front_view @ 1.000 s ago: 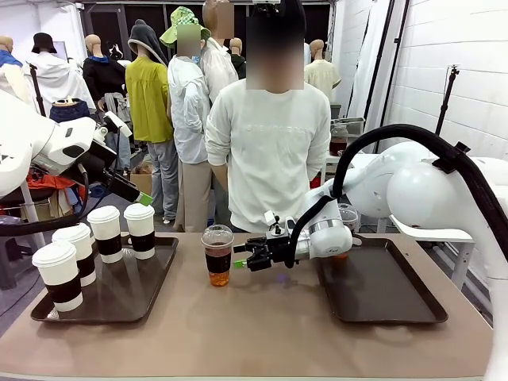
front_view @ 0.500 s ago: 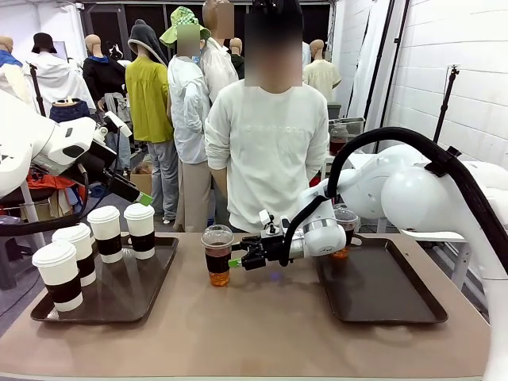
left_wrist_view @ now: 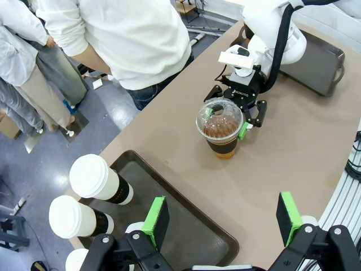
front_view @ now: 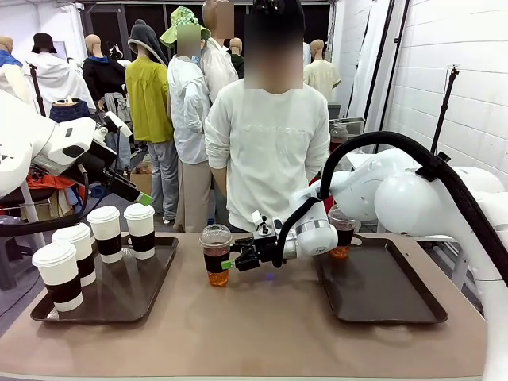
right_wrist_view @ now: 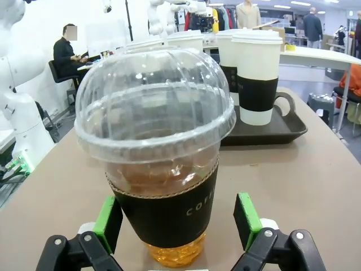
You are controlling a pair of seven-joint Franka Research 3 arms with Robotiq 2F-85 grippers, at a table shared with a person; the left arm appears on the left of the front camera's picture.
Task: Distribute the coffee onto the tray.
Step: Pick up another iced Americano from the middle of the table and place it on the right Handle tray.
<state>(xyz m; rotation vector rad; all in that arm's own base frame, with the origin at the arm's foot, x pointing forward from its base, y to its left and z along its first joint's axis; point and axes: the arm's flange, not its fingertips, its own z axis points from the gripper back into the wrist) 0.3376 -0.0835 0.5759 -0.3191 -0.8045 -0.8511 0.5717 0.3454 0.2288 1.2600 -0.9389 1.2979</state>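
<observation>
Four white paper cups (front_view: 104,232), two dome-lidded plastic cups (front_view: 216,254), two trays (front_view: 381,292).

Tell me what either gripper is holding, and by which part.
Nothing is held. The right gripper stands open on either side of the clear dome-lidded cup at its sleeve; the left gripper is open, empty.

A person (front_view: 270,151) (white top) stands behind the table (front_view: 262,325).

Four white lidded paper cups (front_view: 105,232), dark brown sleeves, upright on left tray (front_view: 143,290). One clear dome-lidded cup (front_view: 216,254), dark sleeve, amber drink, upright on table (front_view: 262,333) between the trays. Second clear cup (front_view: 341,236) at right tray's (front_view: 381,286) far corner, partly hidden.
</observation>
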